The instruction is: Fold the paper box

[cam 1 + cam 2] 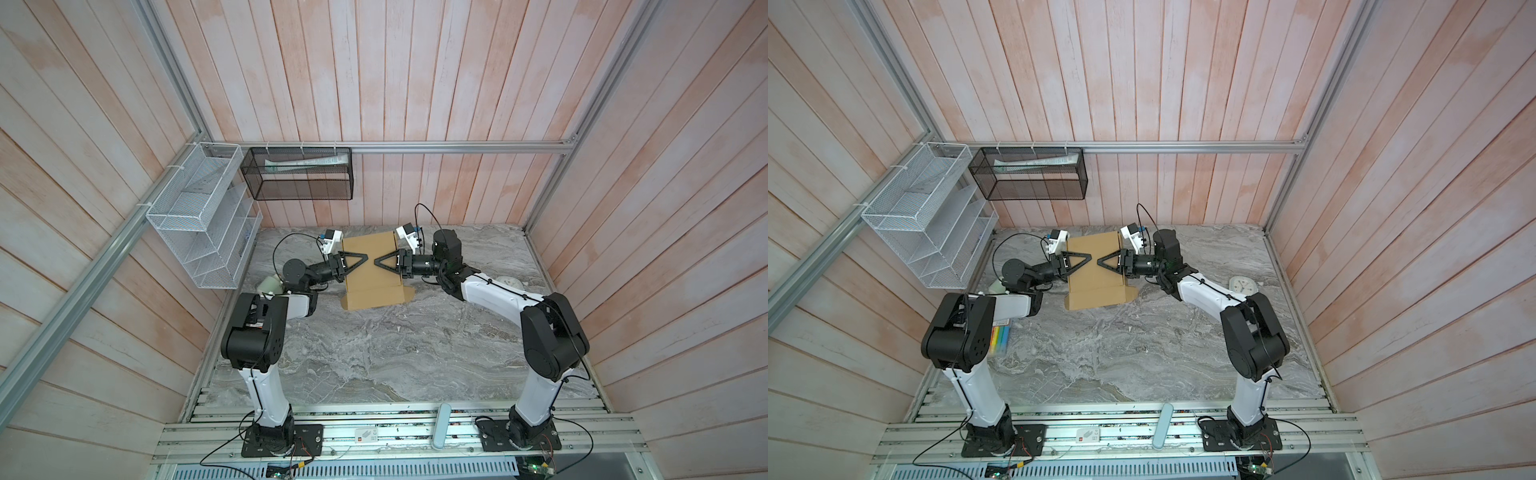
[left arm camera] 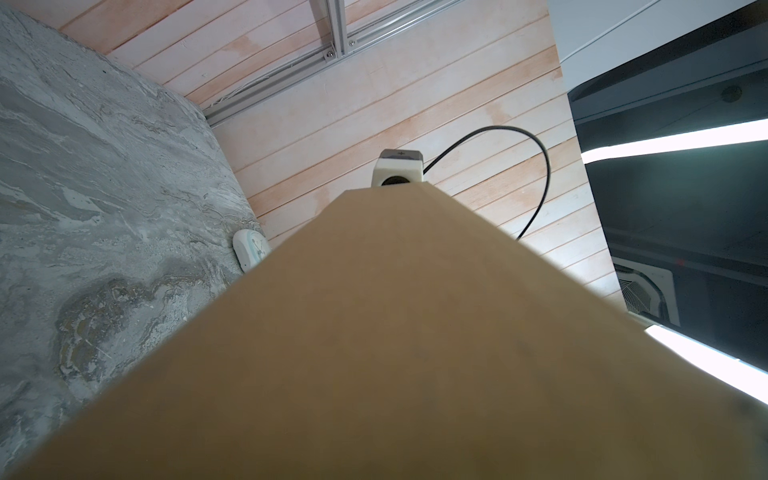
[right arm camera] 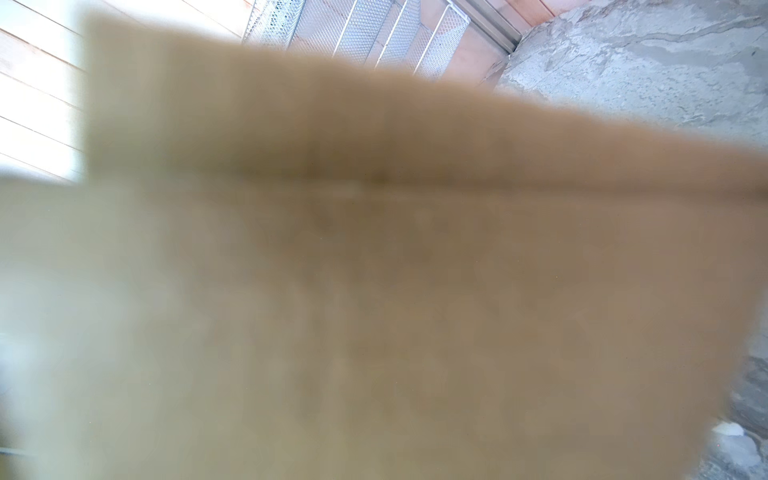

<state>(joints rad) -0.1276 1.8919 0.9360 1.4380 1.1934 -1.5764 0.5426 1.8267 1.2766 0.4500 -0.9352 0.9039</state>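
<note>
Locating the plain brown corrugated cardboard box (image 1: 370,272)? (Trainee)
Upper centre of frame, beneath your left gripper (image 1: 365,256) and right gripper (image 1: 377,263); jaw widths cannot be told. Fold both sides together, evenly. (Tutor)

White wire rack (image 1: 198,216), black mesh basket (image 1: 300,188), white clock (image 1: 1244,286)

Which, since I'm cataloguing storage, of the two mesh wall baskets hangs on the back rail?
The black mesh basket; the white tiered basket hangs on the side rail instead.
</note>
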